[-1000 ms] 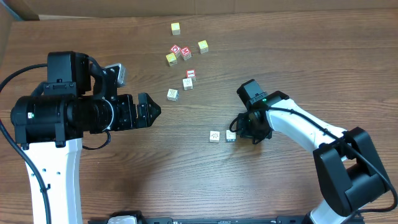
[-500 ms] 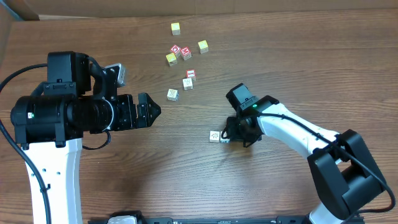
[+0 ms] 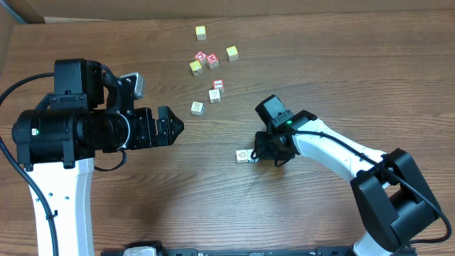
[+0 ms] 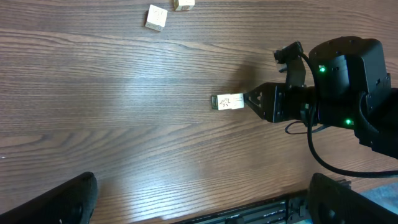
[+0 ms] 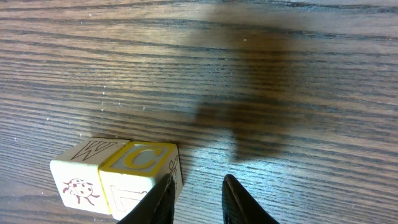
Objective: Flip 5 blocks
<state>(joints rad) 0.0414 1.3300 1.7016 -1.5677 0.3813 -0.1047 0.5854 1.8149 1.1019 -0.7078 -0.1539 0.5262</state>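
— Beside the right arm's tip, what sits there?
— Two cubes touching side by side: the ladybug cube (image 5: 78,180), with a W on its back side, and on its right the C cube (image 5: 140,171), its letter framed in yellow. The right gripper (image 5: 199,183) stands just right of that pair. Its fingers are a narrow gap apart with only wood between them, and one finger is up against the C cube's side.
— And the other blocks?
— Back and left of the ladybug cube are a pale cube (image 3: 197,107), a second pale cube (image 3: 214,94) and a red-bordered white cube (image 3: 218,84). Farther back are two red cubes (image 3: 201,56) and three yellow cubes (image 3: 232,52), loosely scattered.
— The surface?
— A dark wood-grain table (image 3: 341,78), with a tan board (image 3: 213,6) along its far edge. Open wood runs left of the ladybug cube to the left gripper (image 3: 170,126), whose fingers are spread wide, and forward to the near edge.
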